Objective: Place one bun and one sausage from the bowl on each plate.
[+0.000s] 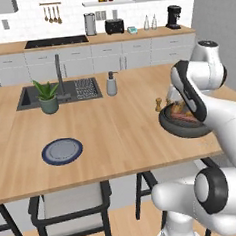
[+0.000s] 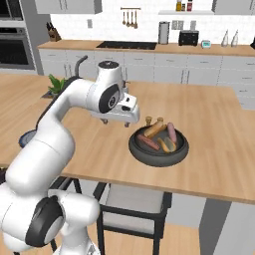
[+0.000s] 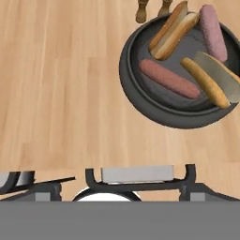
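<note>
Counter is bare wood under the claw; the bowl sits ahead and to the right of it in hand view, near but not under it, so the coming move looks like a shift forward-right, then down

Bowl: wide, shallow, dark grey-black with a thick rim, standing near the counter's front edge in right base view. Blue-rimmed plate is well apart from the claw, on the far side from the bowl, with nothing on it. Second plate can't be placed from these views

Claw hangs just left of the bowl in right base view, above the counter and clear of it; jaws spread wide, nothing between them

In the bowl, two split tan buns: bun at the far side lies diagonally, long axis running from near-left to far-right. Other bun is on the right side, running the other diagonal

Sausage is the item closest to the claw, reddish-brown, long axis slanting from far-left to near-right. Pink sausage lies at the far-right rim, roughly pointing away from the claw

Judgement: near sausage is the easiest first pick; wrist likely needs rolling so the jaws close across its short axis
</note>
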